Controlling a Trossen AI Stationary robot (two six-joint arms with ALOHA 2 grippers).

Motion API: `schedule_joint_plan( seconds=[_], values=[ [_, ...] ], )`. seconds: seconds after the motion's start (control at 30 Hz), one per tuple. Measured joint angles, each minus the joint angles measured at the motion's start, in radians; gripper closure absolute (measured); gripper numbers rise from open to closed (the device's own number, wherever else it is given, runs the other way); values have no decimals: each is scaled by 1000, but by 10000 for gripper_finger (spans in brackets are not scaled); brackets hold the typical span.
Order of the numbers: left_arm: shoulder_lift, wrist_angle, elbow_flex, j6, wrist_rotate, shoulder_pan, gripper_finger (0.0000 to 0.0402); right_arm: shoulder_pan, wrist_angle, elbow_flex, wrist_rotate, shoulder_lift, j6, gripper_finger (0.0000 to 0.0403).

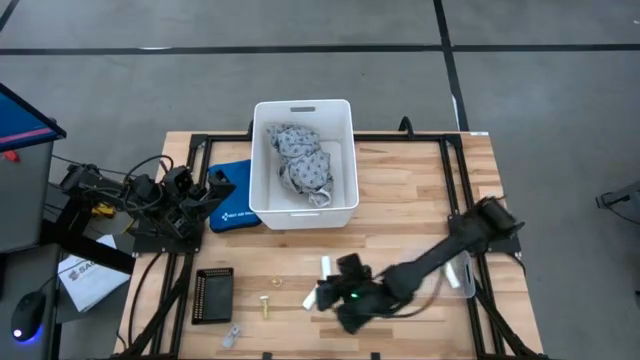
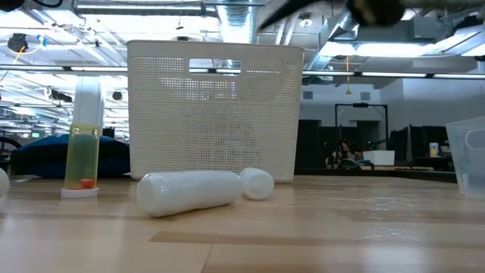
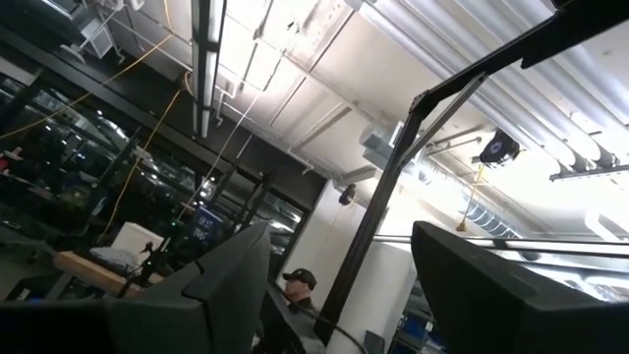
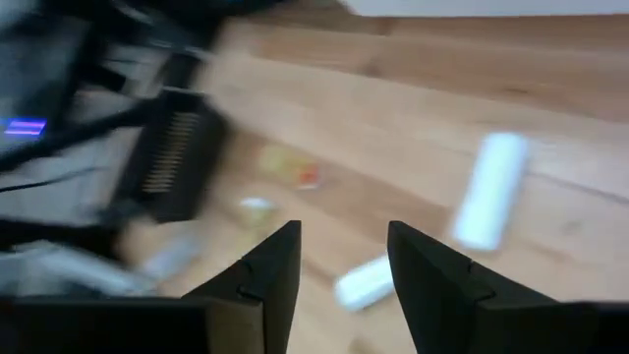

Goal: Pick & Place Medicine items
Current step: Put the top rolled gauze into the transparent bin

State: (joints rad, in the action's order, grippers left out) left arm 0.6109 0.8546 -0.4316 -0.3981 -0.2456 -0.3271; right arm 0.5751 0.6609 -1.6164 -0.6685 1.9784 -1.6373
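Note:
Two small white cylinders lie on their sides on the wood near the table's near edge: one, the other. A third does not clearly show. My right gripper hangs open above the table over the second cylinder, which shows between its fingers without touching them. My left gripper waits open at the table's left edge, pointing up at the ceiling. The white bin stands at the far middle with the grey patterned cloth inside.
A black tray, a yellow vial and a small clear piece lie left of the cylinders. A vial of yellow liquid stands upright. A blue pouch lies beside the bin; a clear container sits to the right.

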Motion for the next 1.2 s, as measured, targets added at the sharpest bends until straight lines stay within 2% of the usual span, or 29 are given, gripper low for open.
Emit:
schedule_joint_plan(
  seconds=[0.07,0.17,0.3,0.53,0.63,0.9,1.2],
  values=[
    [0,1,0,0,0,0,160,-25,120,-69,38,67,-15,252],
    [0,1,0,0,-11,0,160,-57,210,-123,118,140,-19,241],
    [0,2,0,0,-13,0,160,-83,203,-131,197,188,-54,207],
    [0,3,0,-1,-16,0,160,-100,222,-131,205,205,-73,155],
    [0,2,0,-2,-16,0,160,-112,250,-130,224,205,-73,154],
    [1,18,0,-3,-16,0,160,-145,193,-126,307,267,-63,163],
    [22,55,0,-3,-12,0,160,-132,178,-126,325,301,-84,193]
  ],
)
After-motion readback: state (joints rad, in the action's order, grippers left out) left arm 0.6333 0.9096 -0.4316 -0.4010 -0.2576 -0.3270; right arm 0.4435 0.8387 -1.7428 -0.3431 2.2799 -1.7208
